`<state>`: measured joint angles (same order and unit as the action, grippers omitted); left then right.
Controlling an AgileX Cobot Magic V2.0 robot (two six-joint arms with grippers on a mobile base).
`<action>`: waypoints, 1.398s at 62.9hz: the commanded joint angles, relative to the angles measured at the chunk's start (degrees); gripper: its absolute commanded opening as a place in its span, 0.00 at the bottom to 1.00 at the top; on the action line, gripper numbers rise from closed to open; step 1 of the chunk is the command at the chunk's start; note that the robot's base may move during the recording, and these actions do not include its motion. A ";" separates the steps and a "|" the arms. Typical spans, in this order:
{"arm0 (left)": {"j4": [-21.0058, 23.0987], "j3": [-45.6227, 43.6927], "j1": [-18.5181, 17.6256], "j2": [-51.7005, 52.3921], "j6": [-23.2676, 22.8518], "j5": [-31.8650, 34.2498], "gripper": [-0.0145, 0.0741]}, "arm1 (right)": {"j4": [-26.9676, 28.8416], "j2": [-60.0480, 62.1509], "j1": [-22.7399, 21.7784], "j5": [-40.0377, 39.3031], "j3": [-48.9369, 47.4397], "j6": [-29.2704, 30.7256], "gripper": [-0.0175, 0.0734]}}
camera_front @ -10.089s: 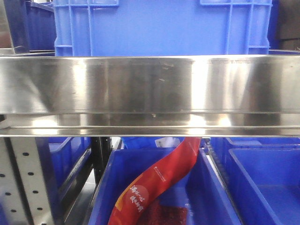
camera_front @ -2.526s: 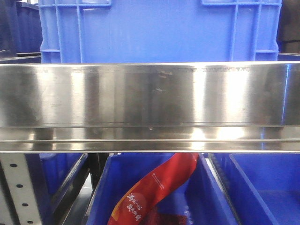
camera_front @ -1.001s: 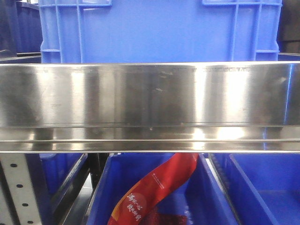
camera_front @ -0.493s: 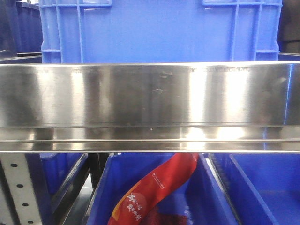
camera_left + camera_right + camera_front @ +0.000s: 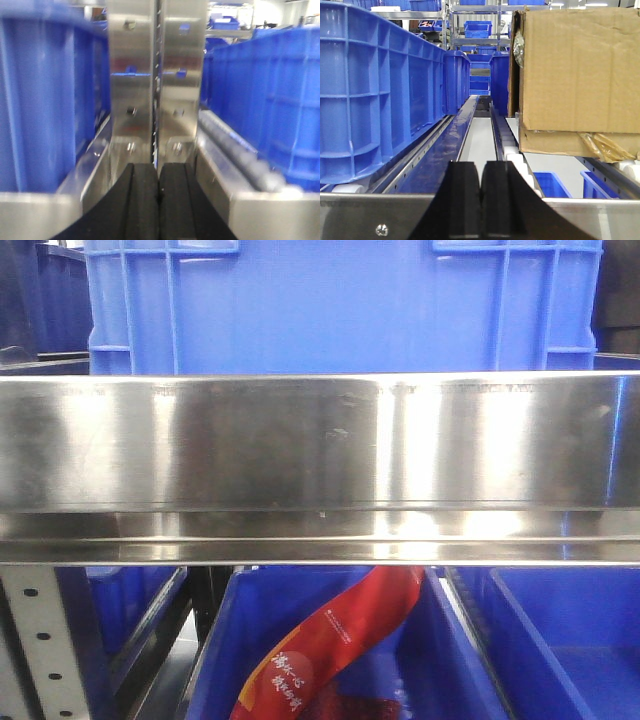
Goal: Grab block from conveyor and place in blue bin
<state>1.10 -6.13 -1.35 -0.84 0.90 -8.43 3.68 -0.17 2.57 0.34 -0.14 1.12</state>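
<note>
I saw L gripper [image 5: 159,200] w/ pads pressed together, empty, facing a steel post [image 5: 157,85] btwn blue crates [image 5: 45,100]. R gripper [image 5: 481,200] likewise closed on nothing; blue bin [image 5: 375,90] to its left, cardboard box [image 5: 575,75] right, narrow open lane ahead. Block, conveyor belt: couldn't spot either.

**Lettering on the red pouch only**

The red pouch [image 5: 330,645] lying in the lower blue bin [image 5: 225,640] of the front view carries a white round emblem and white Chinese characters along its length, too small and tilted to read. No other text, label or number is legible on the crates, steel rail or cardboard box.
</note>
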 commanded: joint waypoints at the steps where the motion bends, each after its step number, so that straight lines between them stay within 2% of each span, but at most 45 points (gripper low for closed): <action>1: -1.77 2.49 0.36 0.84 -2.25 0.91 0.04 | 0.15 0.17 -0.21 -0.86 0.14 -0.08 0.01; 6: -1.77 4.86 0.36 0.84 -2.89 2.67 0.04 | 0.15 0.17 -0.21 -0.86 0.14 -0.08 0.01; 12: -1.10 6.13 0.36 0.84 -2.89 8.84 0.04 | 0.15 0.17 -0.21 -0.86 0.14 -0.08 0.01; 15: -1.40 6.13 0.36 0.84 -2.89 7.35 0.04 | 0.15 0.17 -0.21 -0.86 0.14 -0.08 0.01; 88: -1.10 6.13 0.36 0.84 -2.89 7.70 0.04 | 0.15 0.17 -0.21 -0.86 0.14 -0.08 0.01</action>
<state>0.00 0.05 -1.10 -0.33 -1.51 -1.87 3.68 -0.17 2.57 0.46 -0.14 1.12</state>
